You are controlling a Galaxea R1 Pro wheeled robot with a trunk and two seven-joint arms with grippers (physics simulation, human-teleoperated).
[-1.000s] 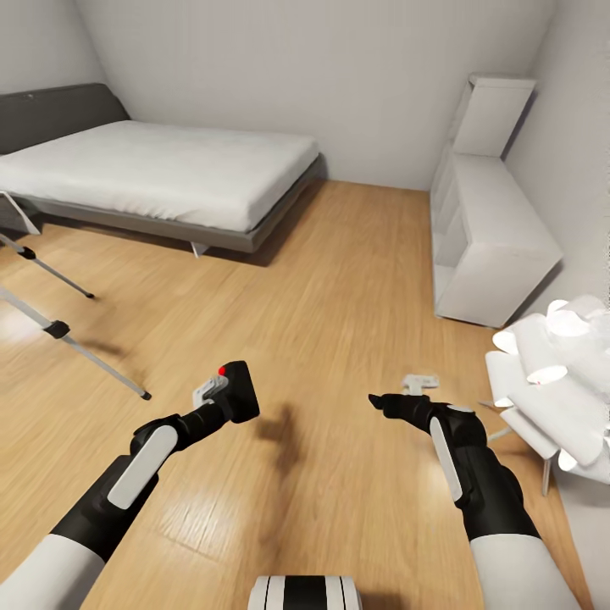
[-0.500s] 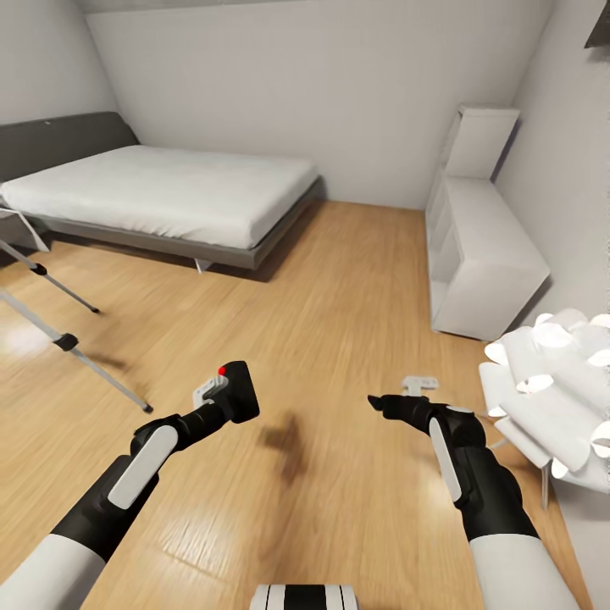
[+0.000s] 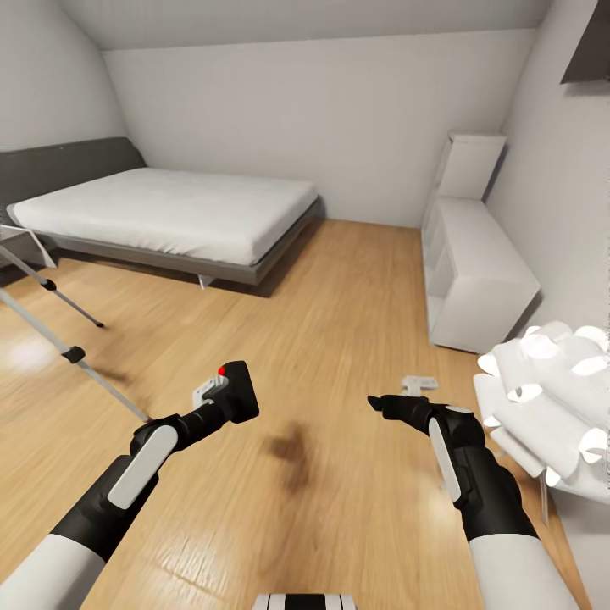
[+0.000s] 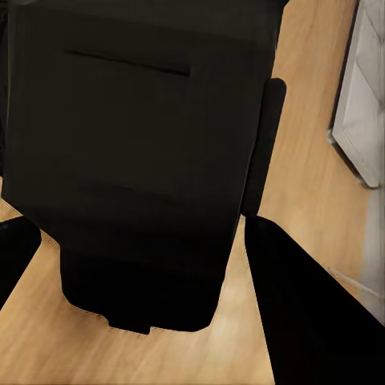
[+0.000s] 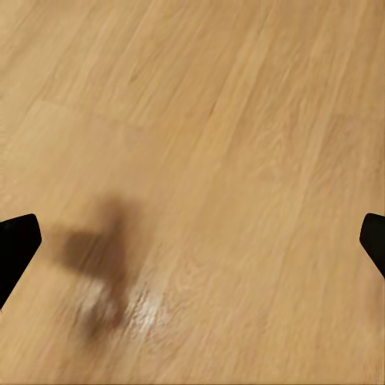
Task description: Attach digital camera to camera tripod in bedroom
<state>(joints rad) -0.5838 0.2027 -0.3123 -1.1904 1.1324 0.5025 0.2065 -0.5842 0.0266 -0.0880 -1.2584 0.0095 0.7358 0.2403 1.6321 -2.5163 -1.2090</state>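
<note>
Over the last second the whole head view has tilted upward: the ceiling slope and a dark-framed corner at the upper right have come into the picture, and the bed (image 3: pixel 169 212) and the white shelf unit (image 3: pixel 474 271) sit lower than before. Both arms keep the same place in the picture, so this is the camera rising, not the things moving. For the task it means the robot is looking about the bedroom (image 3: pixel 339 305) to find its target, with the mounting step not yet begun.

The left gripper (image 3: pixel 222 405) holds the digital camera (image 3: pixel 237 391) above the wood floor (image 3: pixel 339 339), its jaws clamped on the black body, red button uppermost; in the left wrist view that body (image 4: pixel 136 160) sits between the dark fingers. The right gripper (image 3: pixel 383 405) carries nothing; in its wrist view the jaws stand wide apart over bare boards.

The camera tripod (image 3: pixel 51 330) shows by its silver legs at the floor's left edge, near the headboard end of the bed; its head lies outside the picture, so the mounting plate probably cannot be judged from here.

A white petal-shaded lamp (image 3: pixel 542 398) stands just beside the right arm, and the shelf unit lines the right wall. The open floor between the robot and the tripod looks free, so turning left seems the main need.
</note>
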